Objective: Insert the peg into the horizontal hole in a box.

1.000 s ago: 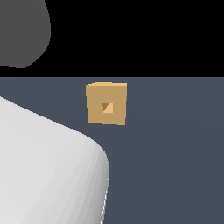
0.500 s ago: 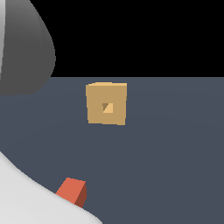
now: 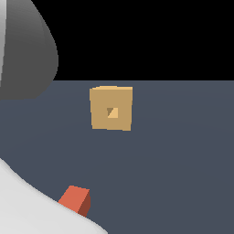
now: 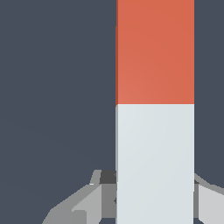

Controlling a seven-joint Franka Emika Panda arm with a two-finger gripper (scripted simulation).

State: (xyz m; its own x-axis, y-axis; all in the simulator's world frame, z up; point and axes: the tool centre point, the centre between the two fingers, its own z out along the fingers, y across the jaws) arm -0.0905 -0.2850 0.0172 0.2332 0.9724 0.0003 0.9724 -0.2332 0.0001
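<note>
The tan box (image 3: 101, 106) stands on the dark floor mid-scene in the exterior view, its small square hole (image 3: 112, 112) facing the camera. The peg's orange-red end (image 3: 75, 199) sticks out from behind the white arm body, nearer the camera and toward the exterior view's left of the box. In the wrist view the peg (image 4: 155, 52) runs down the frame right of centre, orange-red beyond and pale grey-white near the hand. My gripper (image 4: 155, 186) is shut on the pale part, with a grey finger (image 4: 94, 197) tight against each side. The gripper itself is hidden in the exterior view.
The arm's white body (image 3: 27, 215) covers the exterior view's lower left corner. A dark grey arm part (image 3: 23, 50) fills its upper left. The dark blue-grey floor (image 3: 183, 160) lies around the box.
The white arm body has drawn back toward the exterior view's lower left, uncovering the peg's orange-red end. The dark grey arm part has grown larger. The box has not moved.
</note>
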